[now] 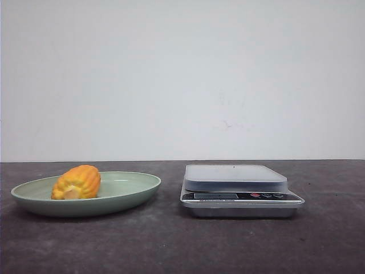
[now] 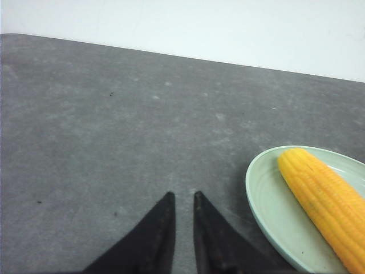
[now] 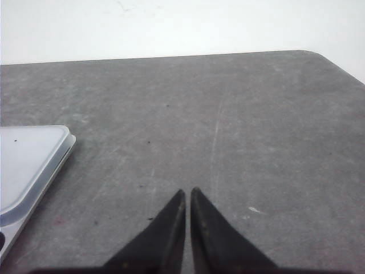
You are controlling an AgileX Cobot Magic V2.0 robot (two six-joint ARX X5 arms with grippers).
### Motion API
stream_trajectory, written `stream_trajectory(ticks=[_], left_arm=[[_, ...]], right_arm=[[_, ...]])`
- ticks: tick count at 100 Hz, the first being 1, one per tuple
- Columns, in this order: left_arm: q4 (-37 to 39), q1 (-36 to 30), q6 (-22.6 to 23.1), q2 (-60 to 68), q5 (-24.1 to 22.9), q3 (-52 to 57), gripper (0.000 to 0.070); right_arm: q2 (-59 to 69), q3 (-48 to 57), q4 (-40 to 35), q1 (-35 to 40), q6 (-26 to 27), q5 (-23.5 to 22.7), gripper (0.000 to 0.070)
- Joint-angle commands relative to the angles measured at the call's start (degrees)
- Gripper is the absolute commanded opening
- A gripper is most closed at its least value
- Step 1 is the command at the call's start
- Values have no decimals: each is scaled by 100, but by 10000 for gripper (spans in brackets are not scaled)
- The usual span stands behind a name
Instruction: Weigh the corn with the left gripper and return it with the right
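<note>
The orange-yellow corn [image 1: 77,182] lies on its side in a pale green plate [image 1: 132,193] at the table's left, pale cut end toward the camera. It also shows in the left wrist view [image 2: 325,200], lying in the plate [image 2: 265,200]. My left gripper [image 2: 182,197] hovers over bare table just beside the plate's rim, its two black fingers a narrow gap apart and empty. My right gripper [image 3: 188,193] is shut and empty over bare table, apart from the scale. Neither arm shows in the front view.
A silver digital kitchen scale [image 1: 239,191] with a pale flat platform stands right of the plate; its corner shows in the right wrist view [image 3: 28,162]. A white wall runs behind the dark grey table. The table's rounded far corner [image 3: 319,57] is visible.
</note>
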Motion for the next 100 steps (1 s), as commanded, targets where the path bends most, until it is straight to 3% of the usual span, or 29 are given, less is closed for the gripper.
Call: stream_trajectory(ticks=[1,100], left_arm=[[-22,0,52,-9,4,-90,17],[7,0,31,-11,9,-90,17]], right_arm=[[-2,-26,74,2,-44,4,9],[-2,-26,79,15,26,-35,8]])
